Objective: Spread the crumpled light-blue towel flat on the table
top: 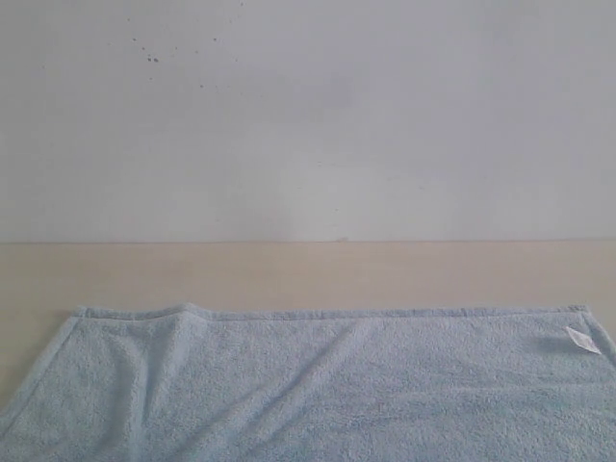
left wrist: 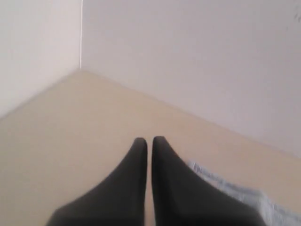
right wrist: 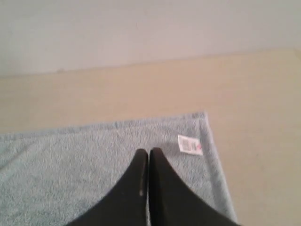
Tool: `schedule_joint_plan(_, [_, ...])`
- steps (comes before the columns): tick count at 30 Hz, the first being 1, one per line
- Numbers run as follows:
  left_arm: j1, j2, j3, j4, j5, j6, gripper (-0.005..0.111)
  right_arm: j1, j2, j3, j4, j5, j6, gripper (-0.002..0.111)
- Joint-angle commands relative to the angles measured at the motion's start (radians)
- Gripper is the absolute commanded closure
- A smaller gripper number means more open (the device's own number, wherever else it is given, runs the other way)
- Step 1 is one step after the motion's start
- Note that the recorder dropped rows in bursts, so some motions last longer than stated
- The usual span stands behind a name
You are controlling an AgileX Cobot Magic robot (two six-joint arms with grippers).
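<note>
The light-blue towel (top: 318, 385) lies spread across the near part of the beige table (top: 308, 274), its far hem nearly straight, with soft folds toward its left side. A small white tag (top: 581, 340) sits at its far right corner. Neither gripper shows in the exterior view. In the left wrist view my left gripper (left wrist: 149, 140) is shut and empty above bare table (left wrist: 70, 136), with a towel (left wrist: 235, 190) edge just beside it. In the right wrist view my right gripper (right wrist: 148, 151) is shut and empty over the towel (right wrist: 70, 169), close to the tag (right wrist: 190, 144).
An off-white speckled wall (top: 308, 115) rises behind the table's far edge. The left wrist view shows a wall corner (left wrist: 81, 66) where the table ends. Bare table (right wrist: 263, 141) lies beyond the towel's right hem.
</note>
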Motion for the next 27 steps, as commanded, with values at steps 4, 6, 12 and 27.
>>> schedule_joint_plan(4, [0.0, -0.382, 0.014, -0.117, 0.12, 0.275, 0.103, -0.008, -0.46, 0.139, 0.002, 0.018, -0.039, 0.109])
schedule_joint_plan(6, [0.0, -0.474, 0.021, -0.145, 0.163, 0.367, 0.103, -0.008, -0.575, 0.139, 0.015, 0.067, -0.039, 0.109])
schedule_joint_plan(12, [-0.002, -0.498, 0.027, -0.331, 0.212, 0.636, 0.103, 0.01, -0.779, 0.139, 0.01, 0.175, -0.077, 0.109])
schedule_joint_plan(27, [-0.002, -0.483, 0.5, -0.704, -0.399, 0.886, 0.103, 0.062, -0.781, 0.489, -0.138, -0.017, -0.117, 0.108])
